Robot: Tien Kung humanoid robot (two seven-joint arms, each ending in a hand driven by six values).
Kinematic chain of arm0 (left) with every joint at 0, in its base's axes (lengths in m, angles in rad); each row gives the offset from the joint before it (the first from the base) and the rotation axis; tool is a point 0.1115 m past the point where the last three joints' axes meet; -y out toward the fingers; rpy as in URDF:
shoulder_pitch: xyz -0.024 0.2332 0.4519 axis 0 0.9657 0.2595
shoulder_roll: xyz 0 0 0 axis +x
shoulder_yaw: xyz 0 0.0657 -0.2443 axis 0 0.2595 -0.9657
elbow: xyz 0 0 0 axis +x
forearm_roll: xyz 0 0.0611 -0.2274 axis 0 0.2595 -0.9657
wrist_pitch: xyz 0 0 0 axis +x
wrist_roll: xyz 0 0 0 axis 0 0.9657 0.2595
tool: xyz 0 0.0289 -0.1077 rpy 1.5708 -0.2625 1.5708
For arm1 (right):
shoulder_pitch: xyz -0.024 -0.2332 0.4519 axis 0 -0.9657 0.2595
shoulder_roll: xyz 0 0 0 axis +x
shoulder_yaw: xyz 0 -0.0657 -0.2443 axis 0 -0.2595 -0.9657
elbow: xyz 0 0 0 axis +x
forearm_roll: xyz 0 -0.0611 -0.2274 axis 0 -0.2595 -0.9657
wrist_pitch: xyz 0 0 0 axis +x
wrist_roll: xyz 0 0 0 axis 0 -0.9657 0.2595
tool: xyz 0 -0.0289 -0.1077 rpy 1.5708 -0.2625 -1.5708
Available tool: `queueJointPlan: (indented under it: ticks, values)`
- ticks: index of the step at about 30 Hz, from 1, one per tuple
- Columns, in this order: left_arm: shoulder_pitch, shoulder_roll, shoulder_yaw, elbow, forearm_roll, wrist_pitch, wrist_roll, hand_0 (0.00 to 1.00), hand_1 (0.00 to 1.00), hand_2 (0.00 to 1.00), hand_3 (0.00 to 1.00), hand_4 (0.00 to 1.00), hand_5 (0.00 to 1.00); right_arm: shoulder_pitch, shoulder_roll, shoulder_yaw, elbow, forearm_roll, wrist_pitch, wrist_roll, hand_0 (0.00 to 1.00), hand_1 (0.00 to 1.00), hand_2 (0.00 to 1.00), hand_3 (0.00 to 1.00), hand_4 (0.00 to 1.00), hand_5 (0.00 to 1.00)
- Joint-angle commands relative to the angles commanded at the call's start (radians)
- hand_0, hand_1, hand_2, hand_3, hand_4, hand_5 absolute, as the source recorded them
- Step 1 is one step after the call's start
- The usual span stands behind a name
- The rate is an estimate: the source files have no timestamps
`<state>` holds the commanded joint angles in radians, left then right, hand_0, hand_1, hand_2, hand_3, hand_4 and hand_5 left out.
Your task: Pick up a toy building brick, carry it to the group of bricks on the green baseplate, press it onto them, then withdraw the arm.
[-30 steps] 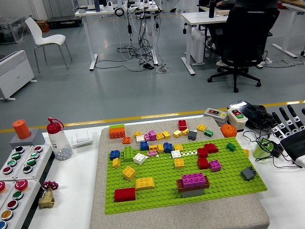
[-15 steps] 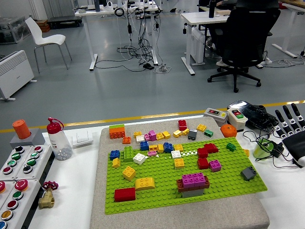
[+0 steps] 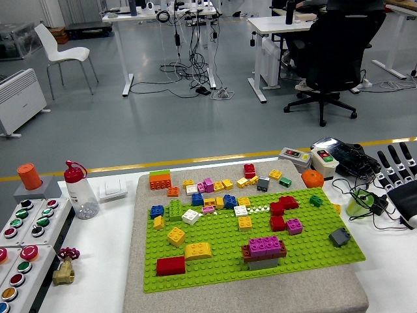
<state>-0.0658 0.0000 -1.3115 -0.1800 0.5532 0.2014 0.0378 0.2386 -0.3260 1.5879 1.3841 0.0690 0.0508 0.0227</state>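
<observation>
Fingers [image 3: 395, 161] of the right hand [image 3: 404, 179] are spread straight and hold nothing; the hand has slid further right of the green baseplate [image 3: 221, 264] than a second ago. On it, the magenta-topped brick stack [image 3: 264, 250] is unmoved.

Right hand [image 3: 399, 171] is showing black with white finger segments. Left of it the baseplate [image 3: 221, 261] is glowing lime green, sitting on a grey mat [image 3: 247, 298]. Nearest the hand a dark grey brick [image 3: 339, 237], farther left a magenta-topped stack [image 3: 264, 252], then a red brick [image 3: 171, 265].
</observation>
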Motion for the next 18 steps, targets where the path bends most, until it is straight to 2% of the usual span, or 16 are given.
queueJointPlan:
  ticks: [18]
  values:
    - [-0.003,0.0,-0.016,0.0,0.046,0.0,0.007,0.724,0.743,0.816,0.702,0.472,0.998,-0.043,-0.011,0.066,0.018,-0.004,0.004,-0.013,0.849,0.807,0.814,0.772,0.494,0.581]
